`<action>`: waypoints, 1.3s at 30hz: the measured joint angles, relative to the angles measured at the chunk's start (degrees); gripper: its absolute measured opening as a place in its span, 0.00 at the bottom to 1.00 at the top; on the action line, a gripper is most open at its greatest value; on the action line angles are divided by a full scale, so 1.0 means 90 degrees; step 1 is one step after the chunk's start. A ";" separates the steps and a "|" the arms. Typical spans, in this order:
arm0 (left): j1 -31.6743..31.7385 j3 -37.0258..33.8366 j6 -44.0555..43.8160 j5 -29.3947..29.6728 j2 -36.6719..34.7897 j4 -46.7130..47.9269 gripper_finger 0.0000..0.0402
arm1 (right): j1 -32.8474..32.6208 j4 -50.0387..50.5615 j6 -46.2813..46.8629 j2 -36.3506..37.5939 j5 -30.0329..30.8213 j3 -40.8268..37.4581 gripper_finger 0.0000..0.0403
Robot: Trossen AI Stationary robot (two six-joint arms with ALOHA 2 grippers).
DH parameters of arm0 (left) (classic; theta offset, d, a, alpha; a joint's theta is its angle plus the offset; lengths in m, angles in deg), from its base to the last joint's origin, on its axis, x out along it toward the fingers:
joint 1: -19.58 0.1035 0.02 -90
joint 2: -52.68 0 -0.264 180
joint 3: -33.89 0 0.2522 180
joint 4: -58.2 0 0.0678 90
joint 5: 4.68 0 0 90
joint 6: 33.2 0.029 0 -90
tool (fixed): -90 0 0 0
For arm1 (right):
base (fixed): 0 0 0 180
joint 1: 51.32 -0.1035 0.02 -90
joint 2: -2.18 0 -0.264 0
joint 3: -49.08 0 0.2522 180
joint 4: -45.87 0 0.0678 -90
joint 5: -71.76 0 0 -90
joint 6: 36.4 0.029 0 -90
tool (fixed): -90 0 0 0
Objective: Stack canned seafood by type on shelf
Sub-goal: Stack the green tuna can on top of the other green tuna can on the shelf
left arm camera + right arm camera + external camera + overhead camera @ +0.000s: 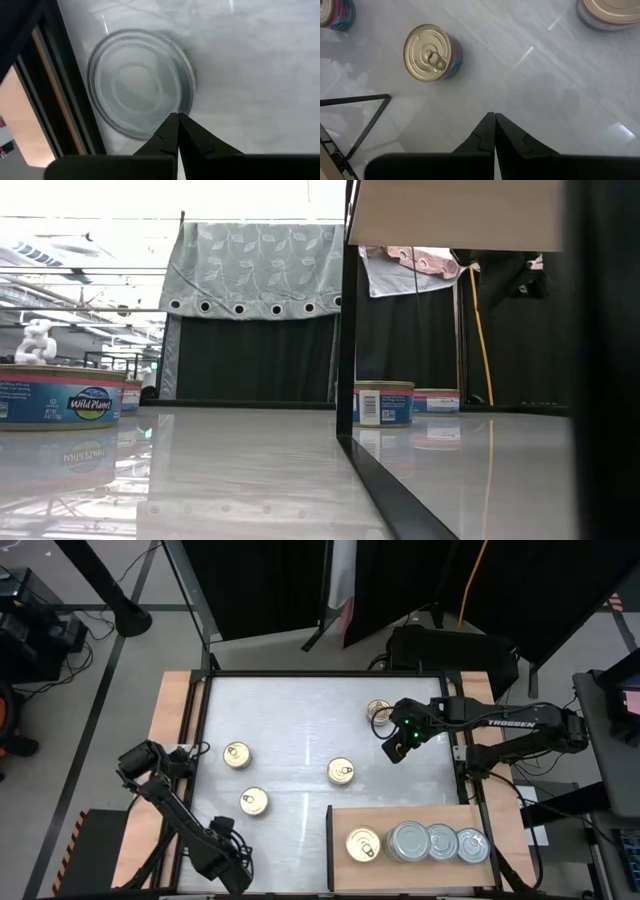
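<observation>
High view: the light-brown rectangular wooden shelf board (410, 820) lies at the near right corner of the white glossy tabletop (300, 730), and on it four small flat round tins stand in a row, only the silver ones touching: a gold pull-ring tin (363, 846) at the left end, then a plain silver-grey tin (408, 842), a second silver tin (441, 842) and a third silver tin (472, 846). Loose on the tabletop are three more gold-topped tins, well apart from each other: one at the left (236, 754), one nearer the front (253, 802) and one near the middle (341, 772). A fourth gold tin (379, 711) sits toward the far right, partly hidden behind the right arm. The right gripper (396, 747) hangs over bare tabletop just beside that tin, its two dark fingers (485, 131) pressed together on nothing. The left gripper (192, 757) waits at the table's left edge, fingers (169, 131) likewise clenched and empty, with a blurred silver-topped tin (140, 90) just ahead in its wrist view, beside the black table frame (60, 85)
</observation>
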 joint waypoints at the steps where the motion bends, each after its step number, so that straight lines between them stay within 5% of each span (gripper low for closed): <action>1: 0.0000 -0.0046 0.0012 0.0011 0.0000 -0.0008 0.02 | 0.0000 0.0000 0.0000 0.0000 0.0002 0.0000 0.00; 13: 0.0000 -0.0332 0.0182 0.0193 -0.0024 -0.0544 0.02 | 0.0000 0.0005 -0.0100 0.0000 0.0002 0.0000 0.00; 22: 0.0005 0.0132 0.0285 0.0506 -0.0085 0.0324 0.01 | 0.0000 0.0000 -0.0132 0.0000 0.0002 0.0000 0.00; 39: -0.0012 -0.0215 0.0879 0.0734 -0.0066 0.0100 0.00 | 0.0000 -0.0010 -0.0226 0.0000 0.0005 0.0000 0.00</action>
